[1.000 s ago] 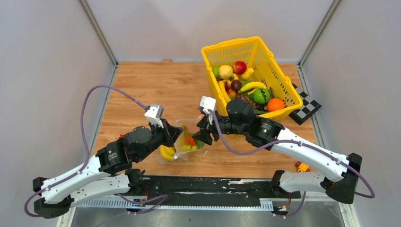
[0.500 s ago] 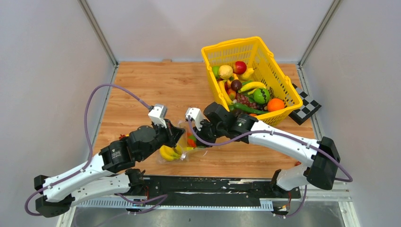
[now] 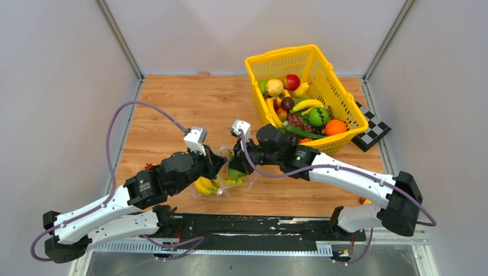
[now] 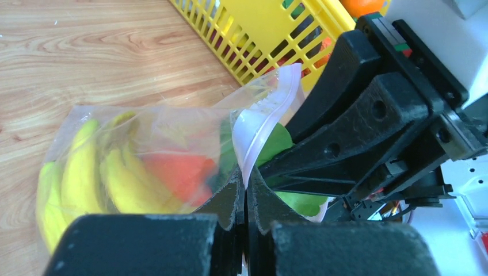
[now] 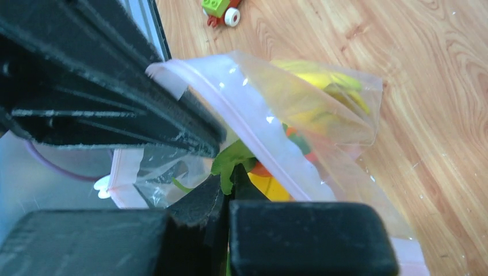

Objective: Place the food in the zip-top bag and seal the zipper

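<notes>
The clear zip-top bag (image 3: 225,177) lies on the wood between the two arms, with yellow bananas (image 4: 75,178) and a red piece inside. My left gripper (image 4: 246,184) is shut on the bag's whitish zipper (image 4: 260,112) at the mouth. My right gripper (image 5: 228,179) is at the bag's mouth from the other side, shut on a thin green leafy piece of food (image 5: 237,156). In the top view both grippers, left (image 3: 217,165) and right (image 3: 236,165), meet over the bag. More food (image 3: 299,109) fills the basket.
The yellow basket (image 3: 281,53) stands at the back right. A black-and-white checkered board (image 3: 373,131) lies beside it. A small green and red toy (image 5: 221,10) lies near the table's front edge. Grey walls enclose the table.
My right arm has come down a little at the bag's mouth and its jaws have gone from open to shut on the green piece. The left gripper has kept its hold on the zipper.
</notes>
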`<state>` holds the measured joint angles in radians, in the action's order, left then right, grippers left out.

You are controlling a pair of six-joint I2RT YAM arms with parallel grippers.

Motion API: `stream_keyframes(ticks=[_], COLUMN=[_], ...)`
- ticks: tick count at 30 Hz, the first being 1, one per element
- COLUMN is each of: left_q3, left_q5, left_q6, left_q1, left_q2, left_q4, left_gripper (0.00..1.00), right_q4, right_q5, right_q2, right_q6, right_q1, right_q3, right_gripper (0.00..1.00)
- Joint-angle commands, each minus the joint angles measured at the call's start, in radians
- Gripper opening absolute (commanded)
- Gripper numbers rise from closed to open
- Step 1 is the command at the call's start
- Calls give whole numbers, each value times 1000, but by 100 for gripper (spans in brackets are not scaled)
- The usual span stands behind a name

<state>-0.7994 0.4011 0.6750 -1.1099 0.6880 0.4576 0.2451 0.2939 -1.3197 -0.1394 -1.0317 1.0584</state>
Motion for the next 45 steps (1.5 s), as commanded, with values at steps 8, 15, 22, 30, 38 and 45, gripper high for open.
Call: stream_keyframes(ticks=[8,15,22,30,38,45], left_q3=[-21,-21,-12,-5,0,5], left_q5=[13,57,71,72,52,24], left_q6=[21,20,21,18,18,20], left_q1=[1,1,1,1,1,-1], left_q2=[-44,-60,-65,-58,-43,-38], left_q4=[-43,-28,-20,-24,-31,-27], left_gripper=[0,0,0,0,0,0], right_q4=[-108,-82,-42,36,157,320], right_q5=[-17,90,90,-98,-710,-677], right_q2=[-160,-100,76,292,363,237], right_q6=[-8,35,34,100,128,67], right_q1=[-30,-33,-30,-29,93,478], right_q3=[17,37,42,33,63,107], right_gripper=[1,24,44,47,57,74])
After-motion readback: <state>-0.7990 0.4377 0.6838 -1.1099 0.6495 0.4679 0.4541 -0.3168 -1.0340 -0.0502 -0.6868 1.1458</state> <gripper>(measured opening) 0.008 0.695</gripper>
